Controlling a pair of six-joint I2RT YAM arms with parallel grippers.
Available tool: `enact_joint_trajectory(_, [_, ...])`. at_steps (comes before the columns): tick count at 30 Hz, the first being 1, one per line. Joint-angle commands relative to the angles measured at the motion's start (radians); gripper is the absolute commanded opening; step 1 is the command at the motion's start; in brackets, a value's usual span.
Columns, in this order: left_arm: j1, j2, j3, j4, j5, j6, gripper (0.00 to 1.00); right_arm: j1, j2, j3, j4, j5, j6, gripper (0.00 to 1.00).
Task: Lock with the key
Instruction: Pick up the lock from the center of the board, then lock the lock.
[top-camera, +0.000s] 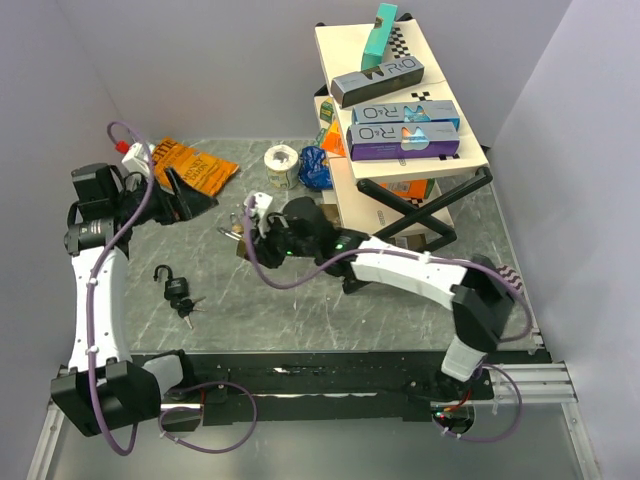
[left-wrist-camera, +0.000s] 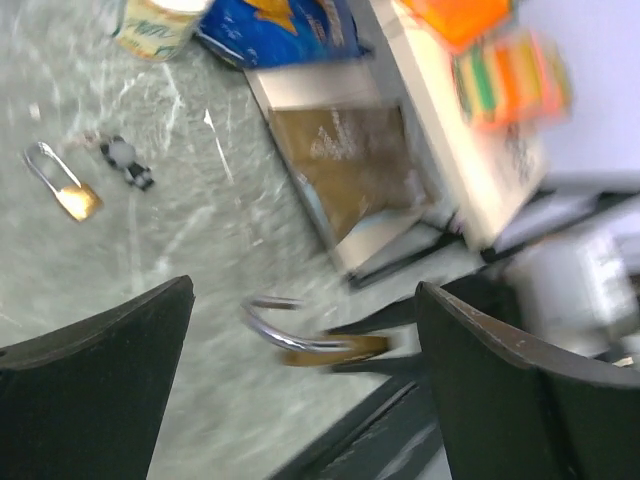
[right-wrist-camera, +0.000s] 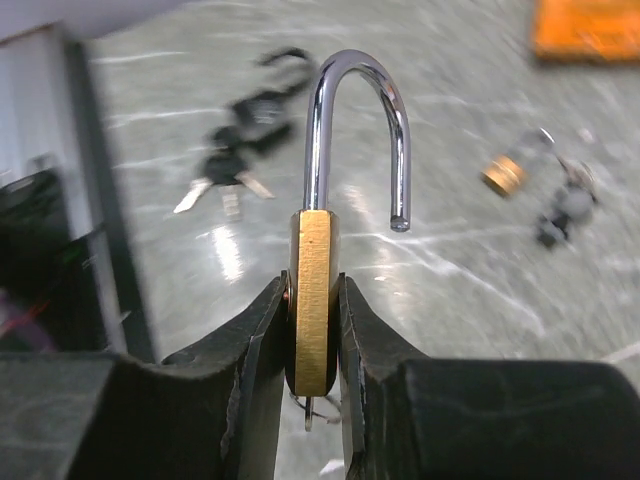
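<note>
So, the job looks barely begun. The right pincer (right-wrist-camera: 314, 305) pinches the brass padlock (right-wrist-camera: 315, 250) by its flat sides at the centre of the right wrist view, raised over the table (right-wrist-camera: 450, 290). Its shackle (right-wrist-camera: 360, 90) stands open. The left pincer (left-wrist-camera: 305, 290) is spread wide, holding nothing. Whether a key sits in the lock I cannot tell. Closing the shackle and turning the key seem left to do.
</note>
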Motion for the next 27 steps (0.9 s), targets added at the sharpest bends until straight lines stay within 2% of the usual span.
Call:
enact_joint_trajectory(1, [0.005, -0.024, 0.076, -0.204, 0.204, 0.532, 0.96, -0.032, -0.182, -0.022, 0.11, -0.291, -0.115, 0.0])
enact_joint_trajectory(2, [0.004, -0.034, 0.075, -0.24, 0.253, 0.697, 0.96, -0.036, -0.198, -0.025, 0.096, -0.326, -0.128, 0.0])
enact_joint_trajectory(5, [0.005, -0.072, 0.064, -0.391, 0.305, 0.961, 0.97, -0.046, -0.229, -0.03, 0.035, -0.391, -0.163, 0.0])
enact_joint_trajectory(7, [0.005, -0.087, 0.055, -0.487, 0.338, 1.061, 0.98, -0.047, -0.245, -0.036, -0.005, -0.419, -0.198, 0.0])
enact_joint_trajectory(8, [0.005, -0.087, 0.056, -0.538, 0.379, 1.191, 0.98, -0.047, -0.257, -0.036, -0.019, -0.423, -0.213, 0.0])
enact_joint_trajectory(9, [0.005, -0.083, 0.064, -0.681, 0.4, 1.28, 0.99, -0.047, -0.263, -0.041, -0.028, -0.423, -0.217, 0.0])
enact_joint_trajectory(10, [0.005, -0.077, 0.064, -0.755, 0.413, 1.38, 0.99, -0.047, -0.271, -0.044, -0.028, -0.425, -0.217, 0.0])
enact_joint_trajectory(11, [0.004, -0.074, 0.059, -0.818, 0.422, 1.556, 0.99, -0.046, -0.281, -0.048, -0.054, -0.423, -0.226, 0.0])
enact_joint_trajectory(18, [0.002, -0.107, -0.045, -0.837, 0.367, 1.646, 0.95, -0.047, -0.324, -0.091, -0.081, -0.409, -0.252, 0.0])
enact_joint_trajectory(22, [-0.004, -0.127, -0.068, -0.834, 0.407, 1.7, 0.86, -0.049, -0.332, -0.09, -0.091, -0.437, -0.255, 0.0])
enact_joint_trajectory(27, [-0.042, -0.124, -0.091, -0.807, 0.428, 1.672, 0.8, -0.047, -0.327, -0.074, -0.091, -0.489, -0.244, 0.0])
